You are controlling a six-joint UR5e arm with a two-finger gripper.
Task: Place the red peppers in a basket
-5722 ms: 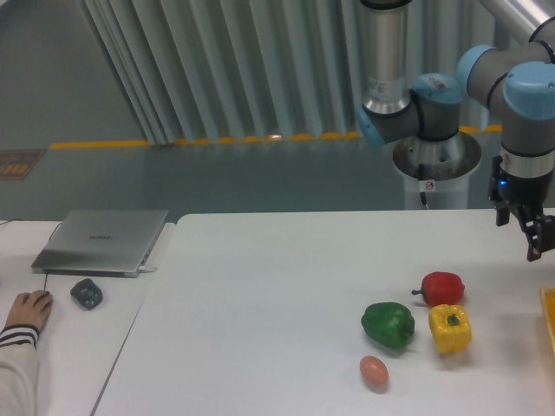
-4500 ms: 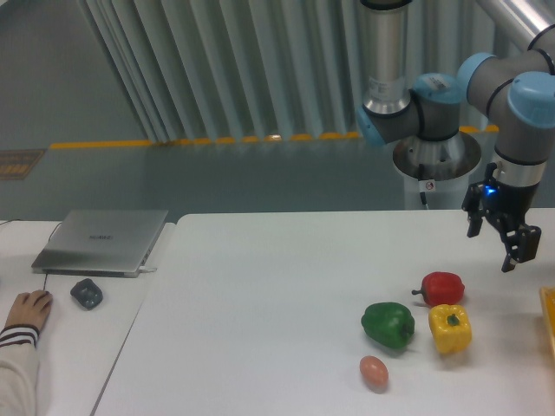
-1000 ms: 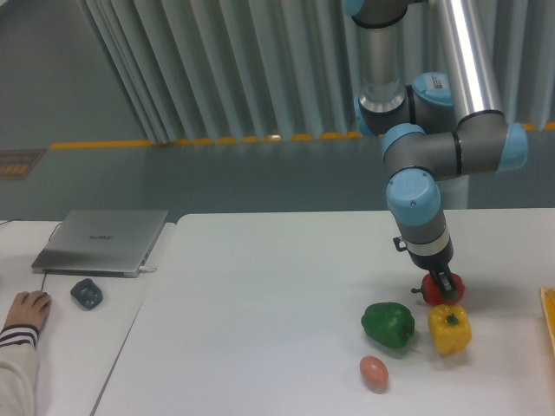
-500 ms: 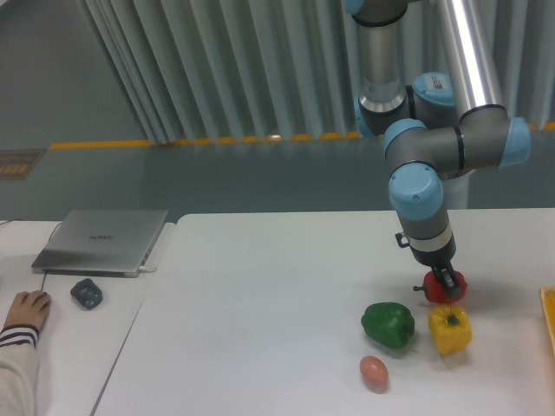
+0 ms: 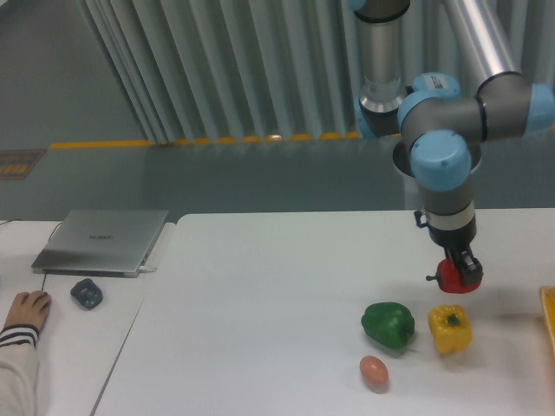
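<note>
The red pepper (image 5: 451, 278) hangs in my gripper (image 5: 459, 271), lifted a little above the white table, above the yellow pepper (image 5: 449, 328). The gripper points down and is shut on the red pepper, whose dark stem sticks out to the left. The basket (image 5: 549, 314) shows only as a narrow orange-yellow sliver at the right edge of the frame, to the right of and lower than the gripper.
A green pepper (image 5: 388, 324) and a small orange-pink egg-like object (image 5: 374, 371) lie on the table (image 5: 260, 303) left of the yellow pepper. A closed laptop (image 5: 102, 240), a dark mouse (image 5: 86, 293) and a person's hand (image 5: 26, 310) are on the left table.
The gripper came in from the right, went down onto the red pepper and closed. Over the last second it has lifted the pepper and carried it up and to the right.
</note>
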